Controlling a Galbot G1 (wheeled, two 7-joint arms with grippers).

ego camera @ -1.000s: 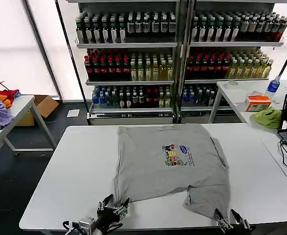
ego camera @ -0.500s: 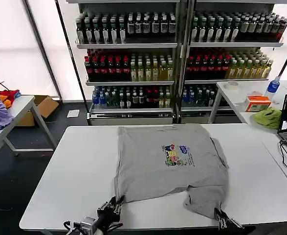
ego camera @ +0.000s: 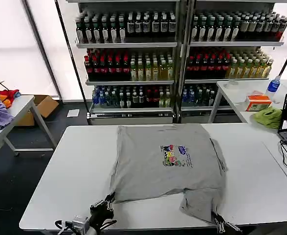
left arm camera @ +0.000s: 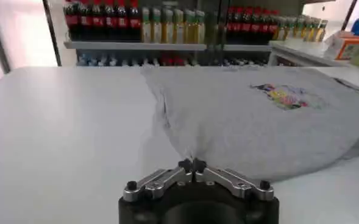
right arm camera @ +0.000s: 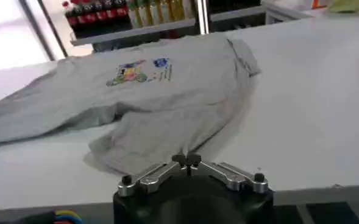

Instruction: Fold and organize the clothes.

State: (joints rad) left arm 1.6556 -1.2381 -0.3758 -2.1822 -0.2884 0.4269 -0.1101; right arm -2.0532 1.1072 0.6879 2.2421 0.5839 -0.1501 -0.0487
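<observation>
T-shirt (ego camera: 165,164): light grey, spread print-up on the white table (ego camera: 60,176); its multicoloured chest print (ego camera: 174,155) faces upward; the hem end lies to the left, with the right-hand lower part bunched and drooping toward the table's near edge
Left pincer (ego camera: 107,201): at the T-shirt's near left corner, by the table's near edge; in the left wrist view its fingertips (left arm camera: 192,165) are pressed together on the pinched-up grey cloth, so it holds the T-shirt
Right pincer (ego camera: 216,219): at the T-shirt's near right corner, at the table's near edge; in the right wrist view its tips (right arm camera: 186,160) meet on the edge of the bunched fabric, holding the T-shirt
Table: bare white surface around the T-shirt on all sides but the far one
Shelves (ego camera: 177,58): beyond the T-shirt, stocked with rows of bottles
</observation>
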